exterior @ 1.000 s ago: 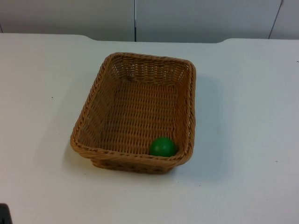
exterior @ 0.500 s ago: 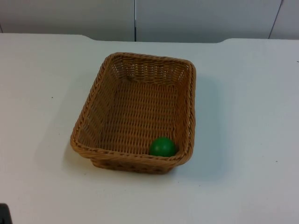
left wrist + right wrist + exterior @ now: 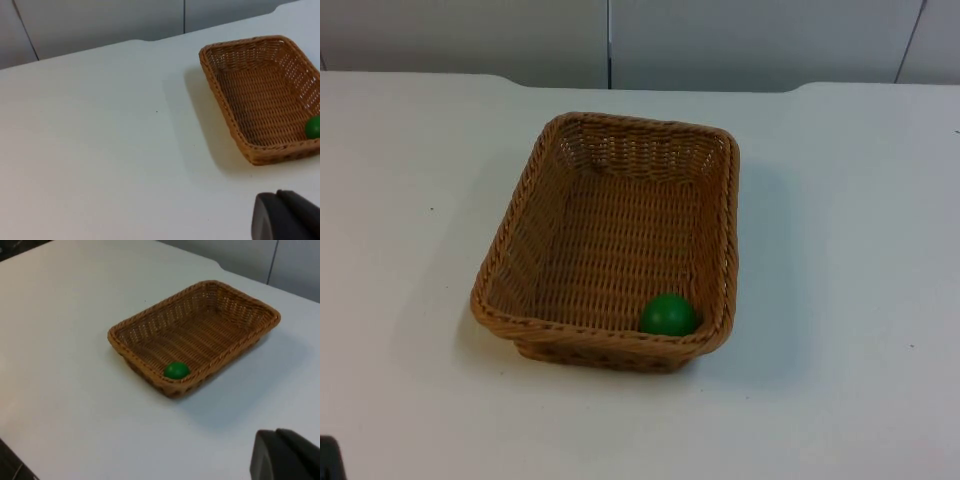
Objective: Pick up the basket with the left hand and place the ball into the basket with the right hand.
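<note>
I'm seeing the ball (image 3: 668, 315) sitting inside the basket (image 3: 610, 125), at its near corner; left gripper (image 3: 285, 217) and right gripper (image 3: 282, 455) are waiting well away from it, both shut and empty.

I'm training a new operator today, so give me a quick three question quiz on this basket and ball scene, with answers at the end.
1. True or false: the green ball lies on the white table beside the wicker basket.
2. Which corner of the basket holds the ball in the top view: A) far left, B) far right, C) near right?
3. Fill in: the basket stands on the ____, with no gripper touching it.

Key
1. False. The ball lies inside the basket.
2. C. It sits against the near rim, close to the right wall.
3. Table. A black fingertip of the left gripper and one of the right gripper stand well clear of the basket.
</note>
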Available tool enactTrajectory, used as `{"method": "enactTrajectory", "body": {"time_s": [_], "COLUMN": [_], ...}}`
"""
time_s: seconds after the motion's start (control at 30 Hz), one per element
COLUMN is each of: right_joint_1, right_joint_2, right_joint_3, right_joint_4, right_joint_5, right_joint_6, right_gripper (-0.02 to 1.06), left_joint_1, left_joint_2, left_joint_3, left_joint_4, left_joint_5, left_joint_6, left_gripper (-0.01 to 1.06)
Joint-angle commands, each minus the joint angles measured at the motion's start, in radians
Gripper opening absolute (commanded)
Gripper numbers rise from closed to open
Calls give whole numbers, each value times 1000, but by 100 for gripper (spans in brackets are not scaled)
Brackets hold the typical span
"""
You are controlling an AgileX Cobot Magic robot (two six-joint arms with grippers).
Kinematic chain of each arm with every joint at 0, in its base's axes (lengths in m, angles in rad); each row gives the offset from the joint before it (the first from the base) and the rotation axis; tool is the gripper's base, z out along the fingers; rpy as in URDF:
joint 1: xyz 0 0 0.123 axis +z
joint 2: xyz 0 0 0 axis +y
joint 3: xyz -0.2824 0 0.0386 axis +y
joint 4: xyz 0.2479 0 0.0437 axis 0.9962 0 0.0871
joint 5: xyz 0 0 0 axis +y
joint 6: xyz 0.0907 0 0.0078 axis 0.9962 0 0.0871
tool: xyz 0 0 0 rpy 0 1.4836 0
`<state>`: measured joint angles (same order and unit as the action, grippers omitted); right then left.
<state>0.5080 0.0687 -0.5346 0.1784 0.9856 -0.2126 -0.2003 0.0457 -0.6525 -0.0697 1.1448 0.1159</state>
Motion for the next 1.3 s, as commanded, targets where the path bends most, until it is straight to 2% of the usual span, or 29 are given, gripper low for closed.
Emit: {"method": "enactTrajectory", "body": {"time_s": [0.0, 0.17, 0.37, 0.7, 0.83, 0.87, 1.03, 1.27], "right_joint_1": [1, 1, 1, 1, 1, 1, 1, 1], "right_joint_2": [-14, -23, -23, -23, -23, -23, -23, -23], "right_joint_3": [2, -1, -1, -1, 2, 21, 23, 23], "right_joint_4": [4, -17, -54, -107, -107, -104, -107, -107], "right_joint_5": [-6, 57, 147, 140, 134, 106, 100, 98], "right_joint_6": [4, 15, 45, 50, 50, 55, 64, 64], "right_gripper": [0, 0, 0, 0, 0, 0, 0, 0], "left_joint_1": [-2, -2, -2, -2, -2, -2, -2, -2], "left_joint_2": [-19, -46, -46, -46, -46, -46, -46, -46], "left_joint_3": [9, 81, 105, 107, 107, 109, 138, 138], "left_joint_4": [-3, -18, -27, -20, -20, -18, -20, -20], "left_joint_5": [1, 32, 7, -10, -12, -15, -67, -67], "left_joint_6": [-5, -16, -12, 12, 12, 12, 12, 12], "left_gripper": [0, 0, 0, 0, 0, 0, 0, 0]}}
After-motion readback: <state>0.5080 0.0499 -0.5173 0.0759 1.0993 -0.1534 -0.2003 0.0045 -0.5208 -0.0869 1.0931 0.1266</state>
